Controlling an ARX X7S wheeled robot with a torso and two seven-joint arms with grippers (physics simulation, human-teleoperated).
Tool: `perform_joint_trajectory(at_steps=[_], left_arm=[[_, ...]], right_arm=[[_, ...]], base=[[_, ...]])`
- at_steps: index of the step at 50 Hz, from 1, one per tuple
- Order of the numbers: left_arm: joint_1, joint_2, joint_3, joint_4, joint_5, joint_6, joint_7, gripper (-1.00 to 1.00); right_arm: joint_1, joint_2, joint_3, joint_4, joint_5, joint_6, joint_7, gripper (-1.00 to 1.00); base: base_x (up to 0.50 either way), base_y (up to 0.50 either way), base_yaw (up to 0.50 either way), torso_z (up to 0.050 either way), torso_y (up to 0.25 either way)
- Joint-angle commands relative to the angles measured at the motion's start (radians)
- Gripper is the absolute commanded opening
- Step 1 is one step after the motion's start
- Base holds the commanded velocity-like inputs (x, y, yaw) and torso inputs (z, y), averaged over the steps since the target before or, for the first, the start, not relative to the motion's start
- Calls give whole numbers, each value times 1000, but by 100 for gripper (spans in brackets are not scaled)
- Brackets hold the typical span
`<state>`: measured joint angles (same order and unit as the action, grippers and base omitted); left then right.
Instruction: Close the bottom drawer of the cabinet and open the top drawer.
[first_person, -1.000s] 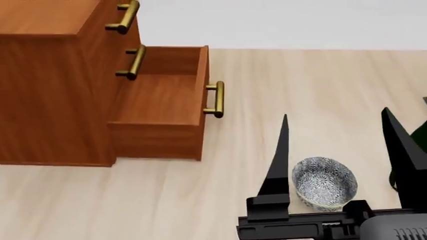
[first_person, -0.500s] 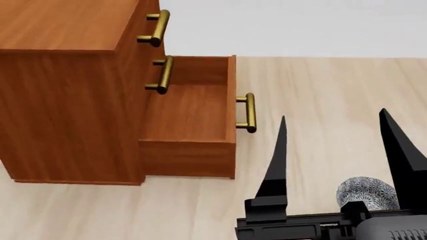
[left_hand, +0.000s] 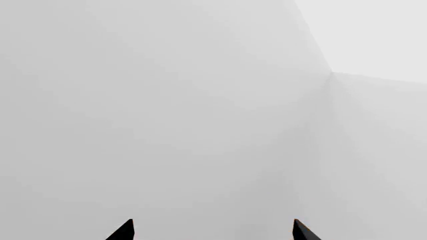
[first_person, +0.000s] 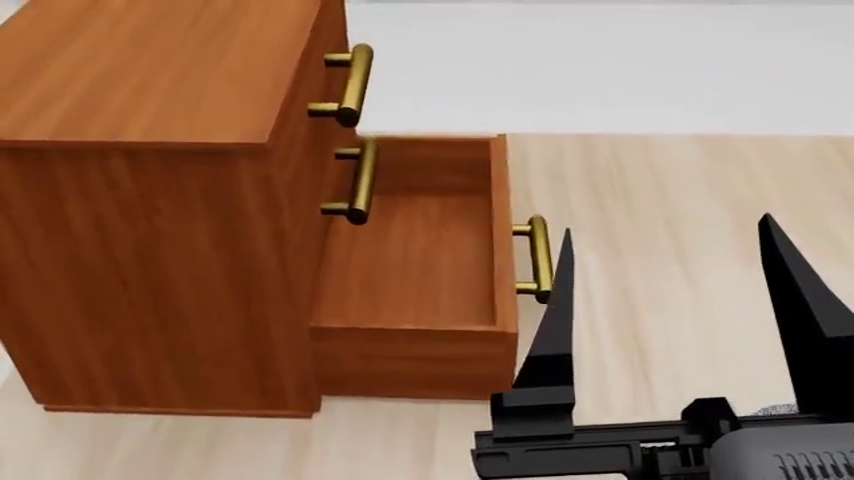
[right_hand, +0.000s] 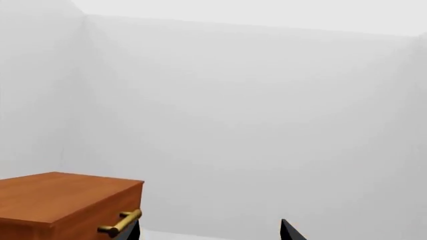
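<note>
The reddish-brown cabinet (first_person: 147, 230) fills the left of the head view. Its bottom drawer (first_person: 414, 355) stands pulled far out and empty, its brass handle (first_person: 535, 258) facing right. The top drawer (first_person: 318, 75) sits flush and closed, with its handle (first_person: 350, 85) above the middle one (first_person: 355, 180). My right gripper (first_person: 667, 226) is open at the lower right, its left finger (first_person: 551, 325) just in front of the bottom handle, apart from it. The right wrist view shows the cabinet (right_hand: 60, 197), the top handle (right_hand: 121, 222) and the open right gripper (right_hand: 210, 231). My left gripper (left_hand: 213, 226) is open against blank wall.
Pale wood floor (first_person: 667, 180) stretches right of the cabinet to a white wall (first_person: 601, 60). A sliver of a patterned bowl (first_person: 777, 408) peeks out behind my right gripper's base. The left wrist view shows only a white wall corner (left_hand: 330, 72).
The head view has shifted: the cabinet now sits larger and further right, the bottom handle is close to my right gripper's left finger, and the bowl has slid almost out of sight.
</note>
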<state>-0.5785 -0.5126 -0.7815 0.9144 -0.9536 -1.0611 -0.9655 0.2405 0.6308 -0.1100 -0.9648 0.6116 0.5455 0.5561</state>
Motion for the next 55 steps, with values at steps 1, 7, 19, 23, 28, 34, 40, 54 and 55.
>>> perform_joint_trajectory(at_steps=[1, 7, 19, 23, 28, 34, 40, 54, 55], left_arm=[[7, -3, 2, -2, -2, 9, -2, 100], [8, -6, 6, -2, -4, 9, -7, 100], [13, -11, 9, -4, -6, 16, -9, 100], [13, -13, 9, -5, -12, 16, -12, 100], [14, -16, 15, -5, -12, 16, -15, 100], [12, -20, 19, -6, -15, 17, -20, 100], [15, -23, 21, -6, -16, 20, -19, 100], [21, -33, 30, -4, -15, 24, -23, 100], [22, -32, 29, -5, -15, 27, -21, 100]], right_arm=[[6, 8, -6, -1, -2, 2, 6, 100], [5, 12, -4, 1, 0, -2, 9, 100], [5, 17, -7, 8, -4, -11, 11, 100], [10, 17, -9, 8, 1, -10, 11, 100], [12, 15, -8, 12, 6, -15, 12, 100], [15, 18, -10, 14, 9, -16, 13, 100], [22, 19, -7, 14, 24, -11, 16, 100], [112, 53, 8, -1, 114, 71, 41, 100], [116, 54, 11, -2, 122, 74, 44, 100]], base=[[180, 98, 0, 0, 0], [183, 126, 0, 0, 0], [185, 128, 0, 0, 0], [194, 129, 0, 0, 0], [198, 130, 0, 0, 0], [217, 130, 0, 0, 2], [224, 128, 0, 0, 0], [227, 120, 0, 0, 0], [227, 98, 0, 0, 0]])
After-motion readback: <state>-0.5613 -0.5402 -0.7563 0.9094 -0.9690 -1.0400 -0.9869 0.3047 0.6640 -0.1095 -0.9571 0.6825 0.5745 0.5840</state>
